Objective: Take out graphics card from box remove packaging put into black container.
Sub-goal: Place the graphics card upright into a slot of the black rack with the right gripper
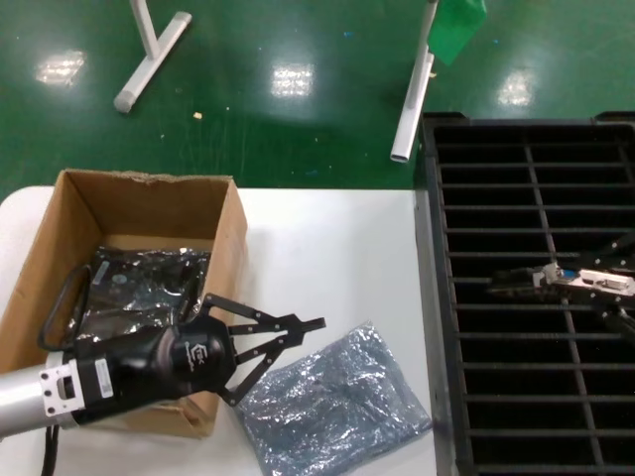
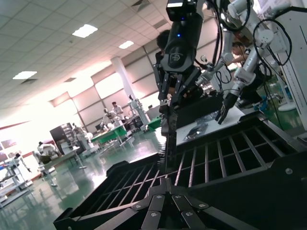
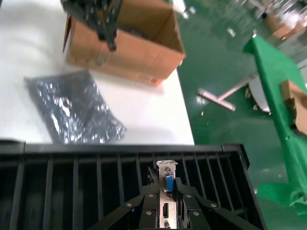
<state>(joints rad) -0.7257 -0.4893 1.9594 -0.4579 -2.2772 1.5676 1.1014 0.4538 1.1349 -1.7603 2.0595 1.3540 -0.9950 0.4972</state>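
Right gripper (image 1: 556, 281) hangs over the black container (image 1: 536, 159), about mid-depth on the crate's right side, closed on the graphics card (image 3: 167, 184). In the right wrist view the card's metal bracket with a blue connector sits clamped between the fingers. In the left wrist view the card (image 2: 169, 139) hangs edge-down, long axis roughly vertical, lower end just at the level of the divider bars.

Key relation: the card is directly above the slots, its plane apparently aligned with the long narrow gaps between bars, so the next move looks like a straight descent. Whether the lower edge is centred over a gap or over a bar, I cannot tell; a small offset could catch it on a bar.

Left gripper (image 1: 283, 352) sits at the near left, beside the box (image 1: 149, 188), fingers closed, holding nothing. It is well apart from the crate; the right arm is the nearer.

The packaging (image 1: 332, 402) lies flat on the white table (image 1: 327, 238), between box and crate. A second bagged item (image 1: 144, 288) is in the box.
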